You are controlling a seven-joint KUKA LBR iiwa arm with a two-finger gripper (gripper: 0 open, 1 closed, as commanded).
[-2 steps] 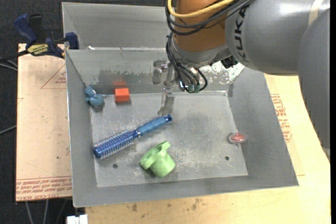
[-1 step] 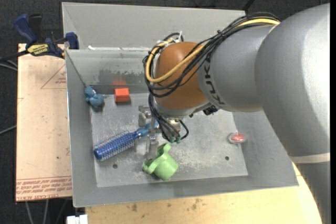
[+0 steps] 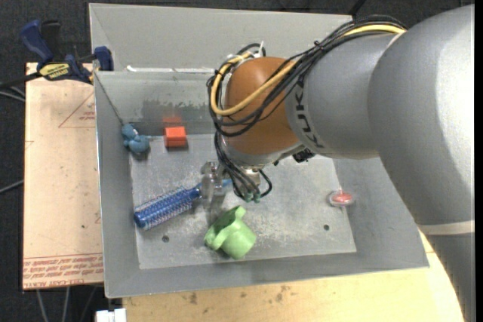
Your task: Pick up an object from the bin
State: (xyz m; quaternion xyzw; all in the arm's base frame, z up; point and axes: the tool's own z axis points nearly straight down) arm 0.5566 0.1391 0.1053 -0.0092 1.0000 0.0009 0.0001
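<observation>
Nothing is lifted yet; the gripper [image 3: 214, 188] (its spread cannot be told) is placed at the ribbed blue plastic roller's [image 3: 166, 209] two-o'clock end.

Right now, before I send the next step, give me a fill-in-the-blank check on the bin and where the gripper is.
1. The gripper hangs at the right end of the ribbed roller, whose colour is ____.
2. Just below the gripper in the view lies a lumpy thing coloured ____.
3. Near the back wall of the bin, the orange-red block sits to the view's ____ of the small blue thing.
4. The pink thing lies alone on the view's ____ side of the bin.

Missing words: blue; green; right; right.
</observation>
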